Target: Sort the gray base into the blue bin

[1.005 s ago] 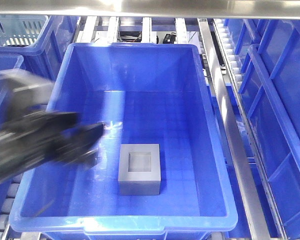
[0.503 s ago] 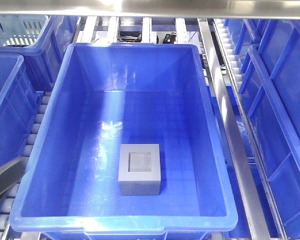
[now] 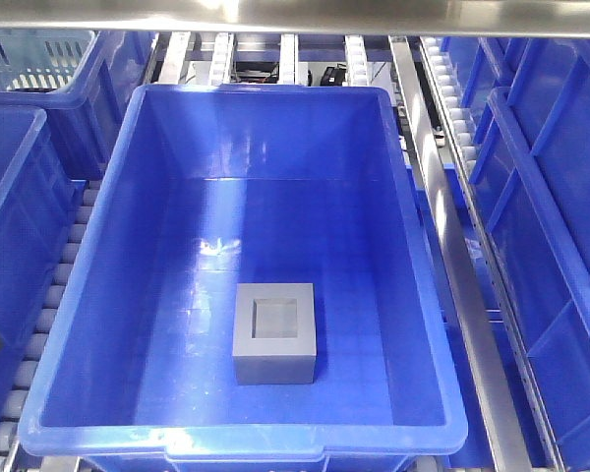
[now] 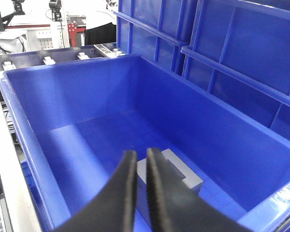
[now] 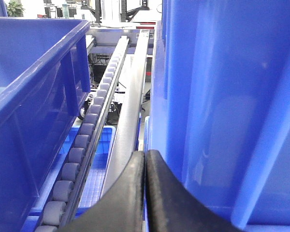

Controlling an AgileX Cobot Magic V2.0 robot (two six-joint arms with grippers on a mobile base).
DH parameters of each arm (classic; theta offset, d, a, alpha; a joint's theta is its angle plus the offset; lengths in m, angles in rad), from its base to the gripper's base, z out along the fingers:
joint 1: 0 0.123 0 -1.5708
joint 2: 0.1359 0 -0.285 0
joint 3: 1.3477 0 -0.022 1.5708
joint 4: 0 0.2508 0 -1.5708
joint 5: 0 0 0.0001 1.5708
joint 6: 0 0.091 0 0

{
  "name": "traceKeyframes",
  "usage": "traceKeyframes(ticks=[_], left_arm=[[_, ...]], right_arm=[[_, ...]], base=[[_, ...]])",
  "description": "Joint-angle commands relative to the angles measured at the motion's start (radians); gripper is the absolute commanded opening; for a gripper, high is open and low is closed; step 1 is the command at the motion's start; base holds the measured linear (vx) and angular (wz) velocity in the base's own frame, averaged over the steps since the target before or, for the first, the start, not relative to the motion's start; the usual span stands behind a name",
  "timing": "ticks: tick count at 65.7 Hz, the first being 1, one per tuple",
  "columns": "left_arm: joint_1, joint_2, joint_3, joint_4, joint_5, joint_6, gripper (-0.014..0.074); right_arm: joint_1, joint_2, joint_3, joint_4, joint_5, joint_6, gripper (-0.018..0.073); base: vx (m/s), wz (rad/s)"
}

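Gray base (image 4: 176, 171) in blue bin (image 4: 77, 96) — just beyond left pincer (image 4: 141, 157).

The blue bin (image 3: 425, 295) fills the middle of the front-facing view, its thick rolled rim running round a deep glossy interior. The gray base (image 3: 275, 332) sits flat on the bin floor toward six o'clock, its square recess facing up, apart from every wall. At nine o'clock a second blue tote (image 3: 10, 197) stands beside a roller conveyor track (image 3: 49, 305). At eleven o'clock a paler lattice-sided basket (image 3: 29, 57) shows. At three o'clock more blue totes (image 3: 551, 197) lie beyond a metal rail (image 3: 452, 256).
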Motion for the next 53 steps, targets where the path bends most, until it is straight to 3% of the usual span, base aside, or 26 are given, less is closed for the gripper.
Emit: traceKeyframes(ticks=[1, 49, 53], left_arm=[[-0.002, 0.006, -0.025, -0.002, -0.095, 0.0, -0.0008], [-0.002, 0.006, -0.025, -0.002, -0.081, 0.0, -0.0007], [0.005, -0.002, -0.015, 0.037, -0.083, 0.002, -0.0007]], right_arm=[[-0.003, -0.012, 0.015, -0.006, -0.074, -0.006, -0.0009], [-0.003, -0.012, 0.015, -0.006, -0.074, -0.006, -0.0009], [-0.003, -0.012, 0.015, -0.006, -0.074, -0.006, -0.0009]], base=[[0.0, 0.0], [0.0, 0.0], [0.0, 0.0]])
